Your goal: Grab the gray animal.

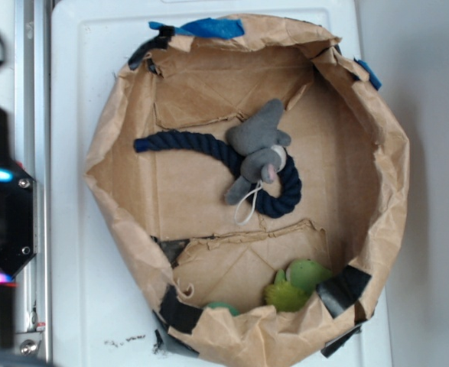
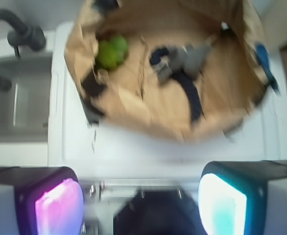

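Progress: none — gray animal (image 1: pixel 259 150) lies untouched at frame centre atop the navy rope (image 1: pixel 209 149); my claw (image 2: pixel 143 196), spread wide and empty, is well apart.

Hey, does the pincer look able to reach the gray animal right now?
Probably yes. The gray animal lies uncovered on top of the rope inside the open paper bin. The pincer is outside the bin, and nothing sits above the toy.

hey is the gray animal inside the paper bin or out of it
Inside. The gray animal lies within the brown paper walls of the bin, sprawled across the navy rope near its middle.
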